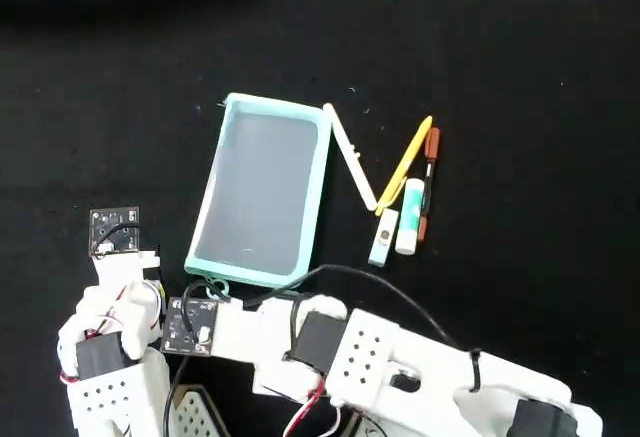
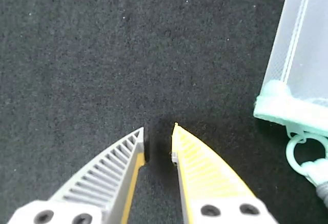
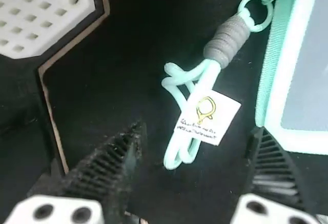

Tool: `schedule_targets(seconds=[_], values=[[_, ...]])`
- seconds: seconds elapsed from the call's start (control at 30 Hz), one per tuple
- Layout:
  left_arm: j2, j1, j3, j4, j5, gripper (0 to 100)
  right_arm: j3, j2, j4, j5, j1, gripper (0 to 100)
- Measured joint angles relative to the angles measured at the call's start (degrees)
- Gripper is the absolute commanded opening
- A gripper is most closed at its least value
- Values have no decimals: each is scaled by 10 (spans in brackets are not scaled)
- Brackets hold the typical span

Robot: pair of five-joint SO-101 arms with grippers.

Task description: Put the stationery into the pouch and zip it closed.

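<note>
The mint pouch (image 1: 262, 189) lay flat on the black table (image 1: 520, 87). The stationery lay loose just beside it: a white pen (image 1: 350, 157), a yellow pen (image 1: 404, 165), a brown pen (image 1: 430, 182) and a glue stick (image 1: 410, 215). The right gripper (image 3: 197, 131) was spread wide and empty, straddling the pouch's strap (image 3: 225, 40). The left gripper (image 2: 159, 127) was narrowly parted and empty, over bare cloth near a pouch corner.

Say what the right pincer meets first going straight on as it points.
Probably the tagged mint strap, lying between the open jaws of the right pincer; the pouch sits beside one finger. Depth is unclear.
</note>
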Motion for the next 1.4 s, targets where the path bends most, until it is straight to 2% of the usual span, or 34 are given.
schedule_targets(seconds=[0.17,0.23,0.3,0.37,0.43,0.5,0.67,0.87,1.13,1.3,1.4], values=[[0,0,0,0,0,107,47,0,-45,16,66,325],[0,0,0,0,0,107,63,0,-58,34,94,293],[0,0,0,0,0,107,74,0,-74,52,125,176],[0,0,0,0,0,107,76,0,-92,65,156,7],[0,0,0,0,0,107,76,0,-112,69,194,46],[0,0,0,0,0,107,76,0,-120,70,236,8],[0,0,0,0,0,107,47,-13,-67,80,345,11],[0,0,0,0,0,107,4,-132,64,151,444,12],[0,0,0,0,0,107,18,-364,200,291,582,20],[0,0,0,0,0,107,57,-422,196,360,717,208],[0,0,0,0,0,107,101,-422,160,367,781,247]])
